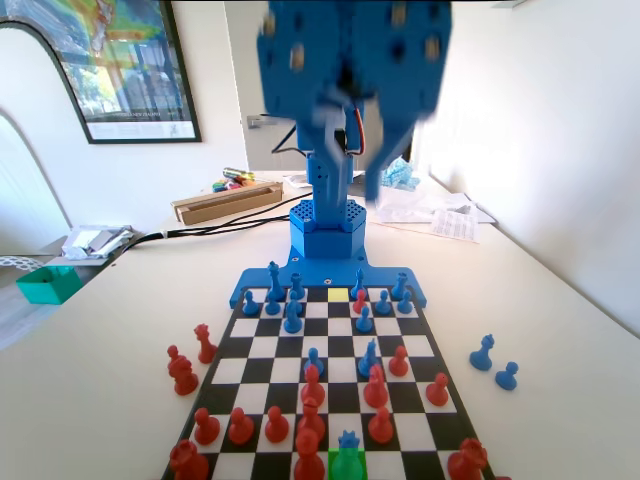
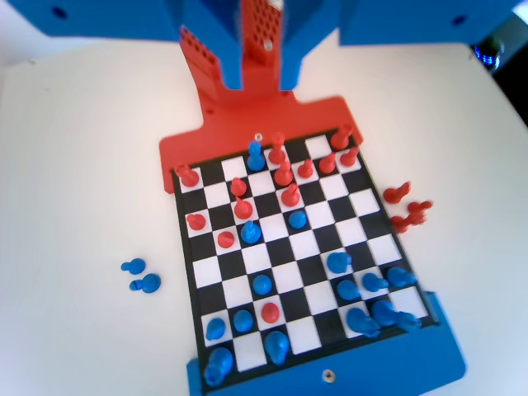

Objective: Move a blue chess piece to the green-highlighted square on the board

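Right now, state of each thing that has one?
blue chess piece: upright on the green-highlighted square, not held
gripper: raised above the board, jaws empty, slightly apart
yellow-green square: vacant
two blue pawns: upright, off the board

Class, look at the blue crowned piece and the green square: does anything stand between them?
Nothing visible does. In the fixed view the blue crowned piece already stands on the green square, in the row nearest the camera. The red pieces nearby stand on neighbouring squares, not on the green one.
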